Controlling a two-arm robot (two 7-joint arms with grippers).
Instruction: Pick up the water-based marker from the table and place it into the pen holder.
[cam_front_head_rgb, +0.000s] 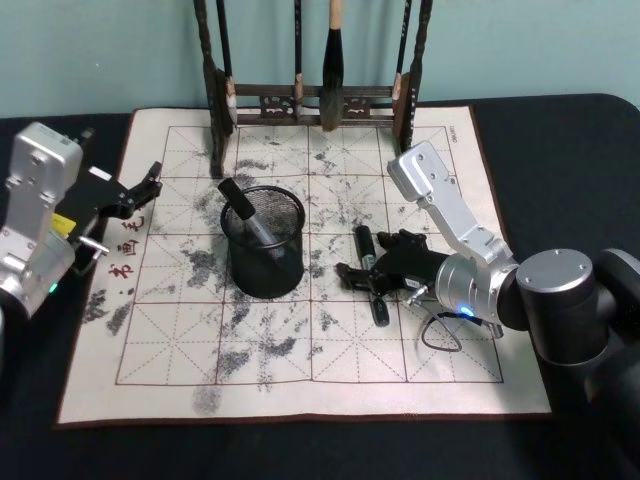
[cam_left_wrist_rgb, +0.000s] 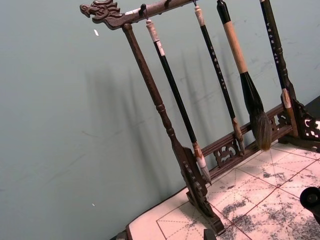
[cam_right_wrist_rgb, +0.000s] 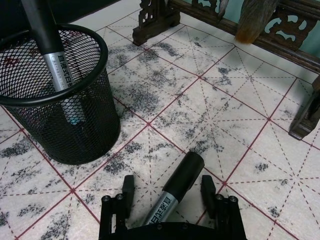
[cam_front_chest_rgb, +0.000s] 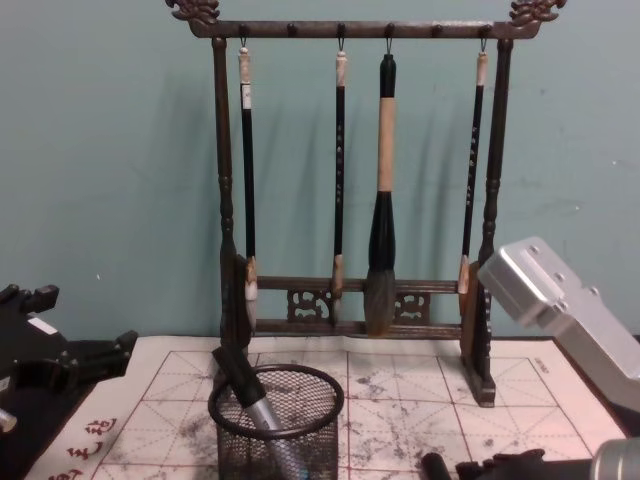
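Water-based marker (cam_front_head_rgb: 366, 245) lies flat on the ink-stained mat (cam_front_head_rgb: 180, 330), at 3 o'clock of the pen holder (cam_front_head_rgb: 263, 262), near it but not touching. The right gripper (cam_right_wrist_rgb: 167, 189) is down over it with jaws wide open, one finger (cam_right_wrist_rgb: 128, 190) on each side of the barrel with a gap at both, holding nothing. A second marker (cam_front_head_rgb: 245, 212) stands tilted inside the pen holder, cap toward 10 o'clock; the left gripper (cam_front_head_rgb: 140, 192) sits at 9 o'clock of the holder over the mat's edge, jaws apart and empty, and the brush rack (cam_front_head_rgb: 310, 100) stands at 12 o'clock on the bench (cam_front_head_rgb: 560, 150).
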